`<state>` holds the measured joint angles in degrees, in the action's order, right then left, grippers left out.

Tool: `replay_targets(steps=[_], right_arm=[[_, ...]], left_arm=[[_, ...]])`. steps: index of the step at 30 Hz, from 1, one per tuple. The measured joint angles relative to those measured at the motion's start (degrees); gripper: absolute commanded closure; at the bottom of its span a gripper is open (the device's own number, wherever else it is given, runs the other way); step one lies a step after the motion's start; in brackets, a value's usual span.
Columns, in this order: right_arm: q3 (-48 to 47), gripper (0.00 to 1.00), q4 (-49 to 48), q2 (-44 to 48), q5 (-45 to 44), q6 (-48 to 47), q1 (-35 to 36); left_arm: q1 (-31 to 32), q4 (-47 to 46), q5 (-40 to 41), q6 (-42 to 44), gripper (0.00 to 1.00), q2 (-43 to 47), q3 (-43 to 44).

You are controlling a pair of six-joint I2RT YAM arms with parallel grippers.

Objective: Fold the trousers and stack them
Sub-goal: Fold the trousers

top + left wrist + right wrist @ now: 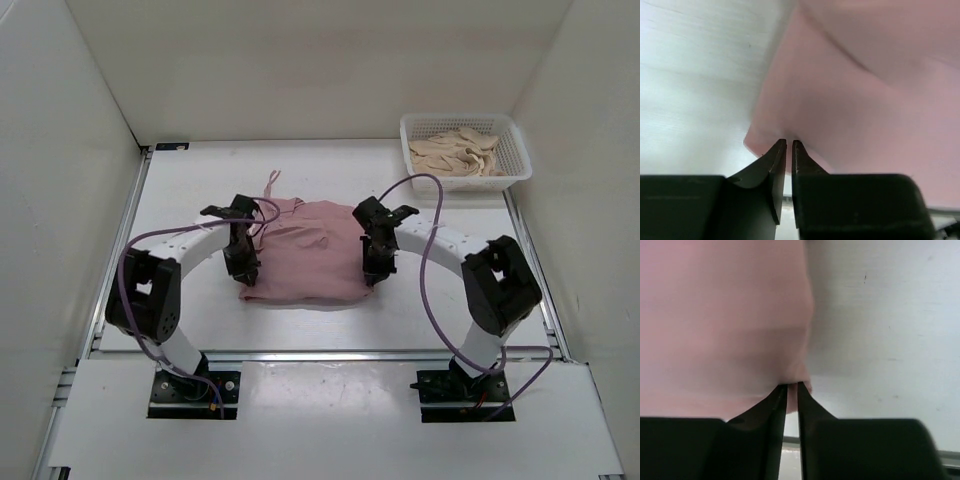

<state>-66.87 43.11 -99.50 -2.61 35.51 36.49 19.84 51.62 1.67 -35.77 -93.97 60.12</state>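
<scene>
White table [330, 330]: trousers [305, 262] dusty-pink, folded, soft wrinkled heap.

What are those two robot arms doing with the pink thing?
They are folding pink trousers on the table. The left claw pinches one near corner, the right claw the other. The trousers lie in a partly folded heap. A white basket of pale things sits far right.

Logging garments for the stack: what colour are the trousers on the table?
Plain dusty pink, no pattern; the trousers show best in the top external view.
</scene>
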Motion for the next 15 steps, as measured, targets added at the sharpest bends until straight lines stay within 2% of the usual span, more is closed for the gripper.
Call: replay_targets(steps=[2, 7, 11, 15], right_arm=[[-3.10, 0.78, 2.36, 2.27, -1.92, 0.22, 1.11], [-19.10, 0.77, 4.31, 2.99, -4.48, -0.46, 2.51], [-30.99, 0.74, 4.42, -4.39, -4.20, -1.77, 1.86], [-36.11, 0.74, 3.26, -16.72, -3.45, -2.64, 1.36]], left_arm=[[-0.39, 2.82, -0.28, 1.25, 0.75, 1.55, 4.39], [-0.76, 4.59, -0.35, 4.00, 0.74, 0.74, 23.19], [-1.01, 4.28, 1.14, 5.68, 0.74, -6.38, 35.23], [-2.67, 3.06, 1.20, 6.78, 0.74, -18.34, 38.51]])
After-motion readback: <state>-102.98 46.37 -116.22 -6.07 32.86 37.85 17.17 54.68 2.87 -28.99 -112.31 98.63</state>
